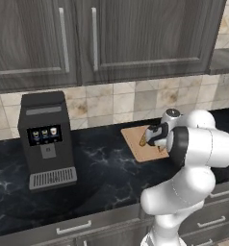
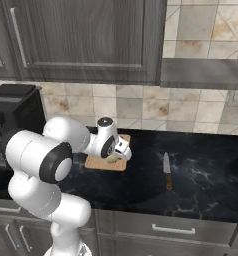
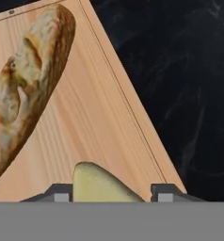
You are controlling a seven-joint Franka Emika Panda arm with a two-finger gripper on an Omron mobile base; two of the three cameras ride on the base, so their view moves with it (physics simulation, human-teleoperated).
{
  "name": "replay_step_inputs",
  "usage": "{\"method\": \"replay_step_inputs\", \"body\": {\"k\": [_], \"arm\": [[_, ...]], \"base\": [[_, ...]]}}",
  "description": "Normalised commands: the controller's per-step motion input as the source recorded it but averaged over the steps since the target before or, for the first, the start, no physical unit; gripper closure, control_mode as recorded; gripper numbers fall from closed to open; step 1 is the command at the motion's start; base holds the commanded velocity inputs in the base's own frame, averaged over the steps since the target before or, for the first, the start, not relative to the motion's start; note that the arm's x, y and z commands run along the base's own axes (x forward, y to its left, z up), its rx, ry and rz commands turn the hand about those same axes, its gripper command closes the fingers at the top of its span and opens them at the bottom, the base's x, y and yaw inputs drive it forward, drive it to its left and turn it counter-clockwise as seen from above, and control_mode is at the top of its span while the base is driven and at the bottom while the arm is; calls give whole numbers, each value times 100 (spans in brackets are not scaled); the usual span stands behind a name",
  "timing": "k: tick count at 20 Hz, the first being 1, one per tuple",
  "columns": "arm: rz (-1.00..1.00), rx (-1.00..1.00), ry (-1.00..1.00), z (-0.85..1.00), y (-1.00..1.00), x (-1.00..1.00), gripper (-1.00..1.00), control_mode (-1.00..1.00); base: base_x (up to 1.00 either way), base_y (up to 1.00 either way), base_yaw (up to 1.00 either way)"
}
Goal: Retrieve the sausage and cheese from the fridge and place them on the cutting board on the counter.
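The cheese (image 3: pixel 102 186), a pale yellow chunk, lies on the cutting board (image 3: pixel 95 127) between the fingertips of my gripper (image 3: pixel 113 194). The jaws stand a little wider than the chunk, with a thin gap showing on its right side, so the gripper is open. In the left base view the gripper (image 1: pixel 152 139) hovers low over the tan cutting board (image 1: pixel 134 144) on the black counter (image 1: pixel 102 168). In the right base view the cheese (image 2: pixel 112 159) shows under the hand. The fridge is out of view.
The long tan sausage lies on the board's left part, close to the cheese. A black coffee machine (image 1: pixel 45 139) stands on the counter to the left. A knife (image 2: pixel 166 167) lies on the counter right of the board. Dark wall cabinets hang above.
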Motion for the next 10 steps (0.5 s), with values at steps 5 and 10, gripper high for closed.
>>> {"method": "replay_step_inputs", "body": {"k": [5,10], "arm": [[0,0,0,5,0,6,-100,-100],[0,0,0,31,0,5,-100,-100]], "base": [[0,0,0],[0,0,0]]}}
